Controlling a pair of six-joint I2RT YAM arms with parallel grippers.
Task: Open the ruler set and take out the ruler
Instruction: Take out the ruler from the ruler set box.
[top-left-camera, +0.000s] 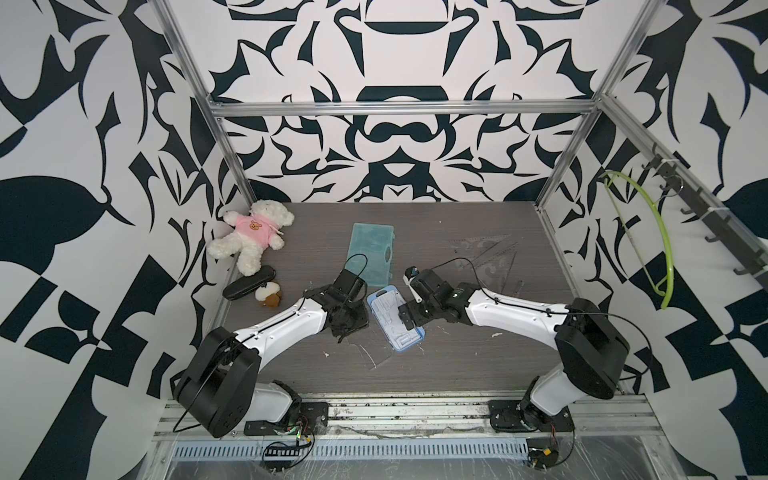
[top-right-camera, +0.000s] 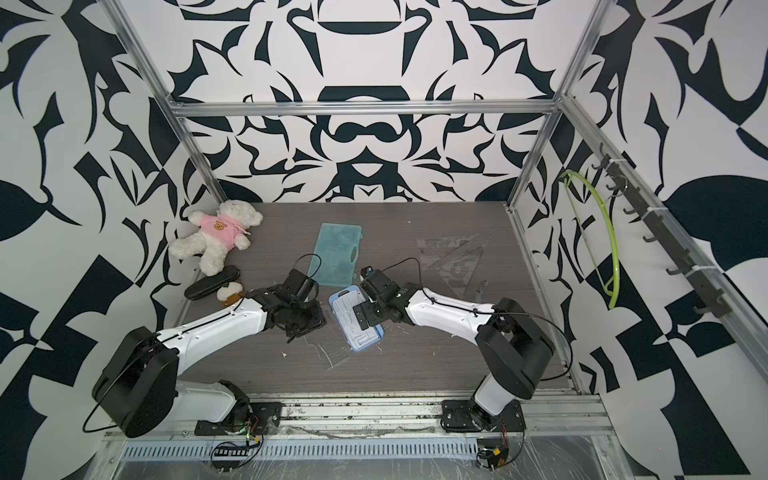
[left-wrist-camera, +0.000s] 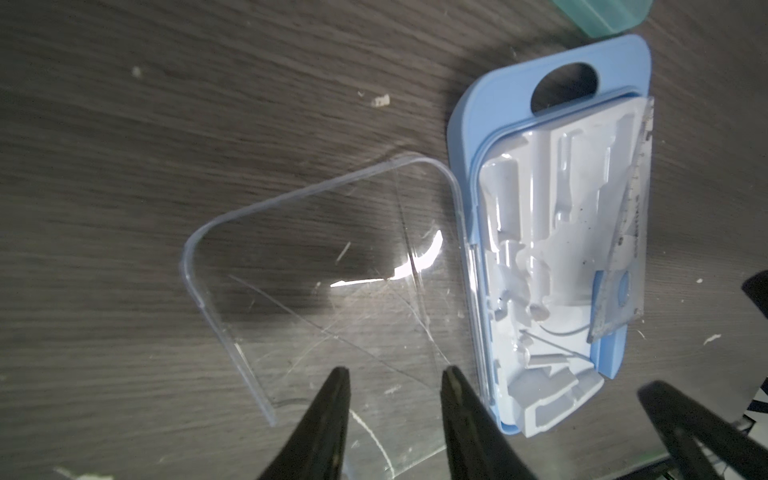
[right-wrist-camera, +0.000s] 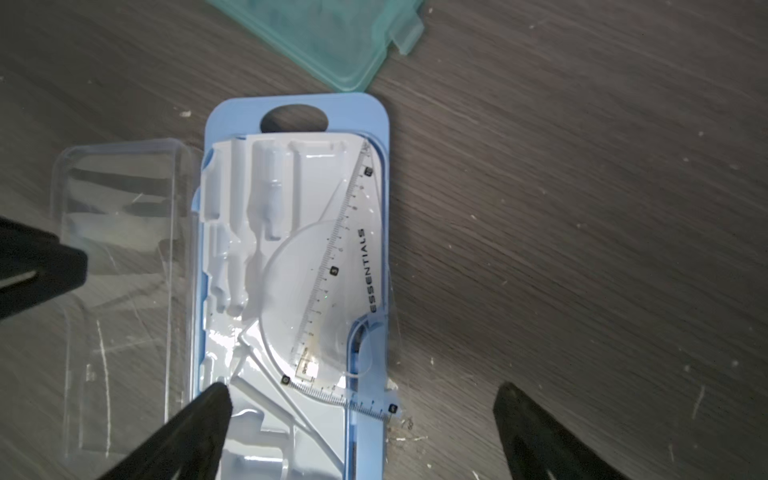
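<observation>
Ruler set (right-wrist-camera: 232, 120) lies open; ruler (right-wrist-camera: 334, 270) rests within.

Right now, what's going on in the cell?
Both arms are working on the blue ruler set. Its clear lid is flipped open and lies on the table beside it. The left hand hovers over the lid with jaws apart; whether it touches is unclear. The right hand sits above the set, jaws wide, gripping nothing. The clear ruler lies in the set, one corner overhanging the edge, so it's not out yet.
</observation>
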